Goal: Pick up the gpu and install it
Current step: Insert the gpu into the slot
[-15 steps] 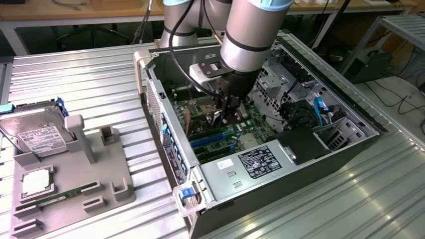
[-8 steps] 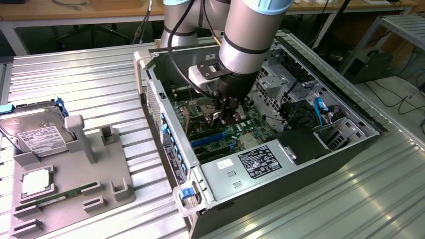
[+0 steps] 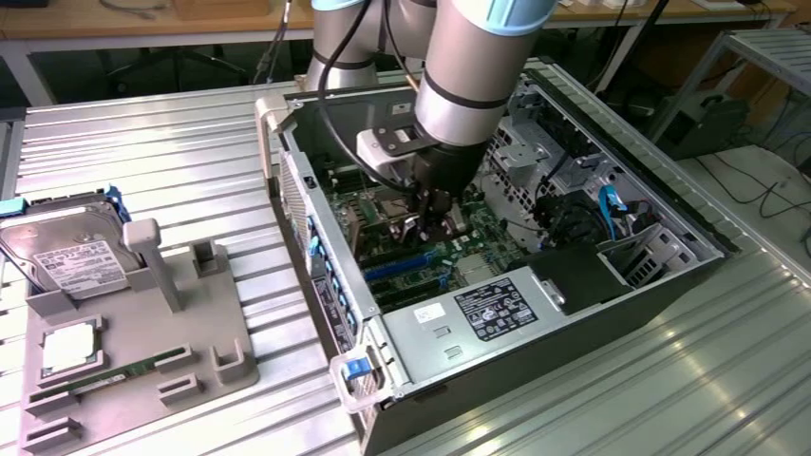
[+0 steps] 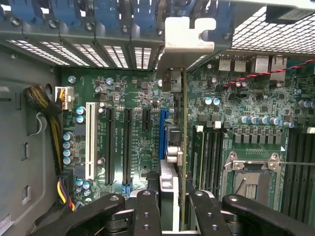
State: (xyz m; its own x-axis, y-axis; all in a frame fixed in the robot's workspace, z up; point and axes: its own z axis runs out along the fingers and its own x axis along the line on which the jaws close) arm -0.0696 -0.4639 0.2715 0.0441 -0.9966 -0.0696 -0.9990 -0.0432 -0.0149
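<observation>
Arm: reached down into the open computer case [image 3: 294, 180], which is laid on its side on the ribbed metal table [image 3: 165, 161].
Gripper [image 3: 431, 217]: seen low over the motherboard [image 3: 380, 223] in the exterior view; in the wrist view the gripper [image 4: 173, 209] is closed part-way, with a black finger [image 4: 146, 209] on each side of the card.
Gpu [image 4: 174, 147]: clamped between the fingers, held edge-on and upright over the board, in line with the blue slot [image 4: 162, 130] and just beside it.
Bracket [image 4: 189, 39]: the silver end of the card is found at the rear wall of the case, next to the blue slot clips [image 4: 103, 14].
Seating: whether the card edge is down in the slot cannot be told.
Board neighbours: black slots [image 4: 109, 145] and a white slot [image 4: 90, 140] on one side of the card, the CPU socket [image 4: 251, 177] on the other.
Grey holder [image 3: 190, 328]: placed at the exterior view's left, well apart from the case; a silver hard drive [image 3: 70, 258] and a green memory stick [image 3: 108, 372] are kept in it.
</observation>
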